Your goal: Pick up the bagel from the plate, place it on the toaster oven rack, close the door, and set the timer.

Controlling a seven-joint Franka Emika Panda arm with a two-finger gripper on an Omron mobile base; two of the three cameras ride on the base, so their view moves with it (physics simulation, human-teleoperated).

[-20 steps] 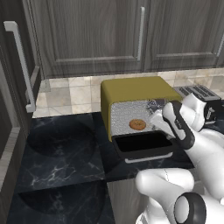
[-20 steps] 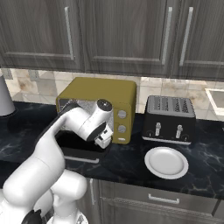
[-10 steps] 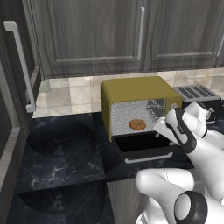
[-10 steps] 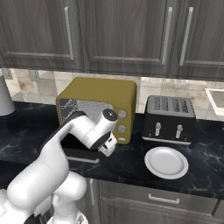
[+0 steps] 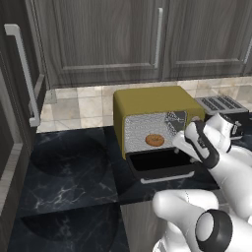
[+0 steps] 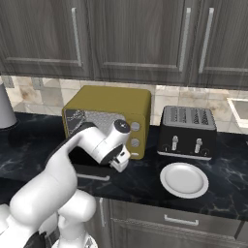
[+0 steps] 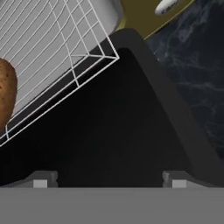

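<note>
The bagel (image 5: 154,140) lies on the rack (image 5: 147,133) inside the mustard-yellow toaster oven (image 5: 152,101). Its door (image 5: 158,164) hangs open and flat in front of the cavity. My gripper (image 7: 107,181) is open and holds nothing. It hovers over the right part of the door, just outside the cavity. In the hand view the dark door glass (image 7: 109,131) lies close below, with the wire rack (image 7: 57,48) at the upper left and the bagel (image 7: 6,96) at the left edge. The white plate (image 6: 184,179) sits bare on the counter, right of the oven (image 6: 109,109).
A black slot toaster (image 6: 188,130) stands right of the oven, behind the plate. Two silver knobs (image 6: 135,127) sit on the oven's right front. Dark cabinets hang above, and the black marble counter (image 5: 69,172) stretches to the left.
My hand has drawn back from the cavity, a little right and down over the open door. The bagel stays on the rack. The jaws remain open.
</note>
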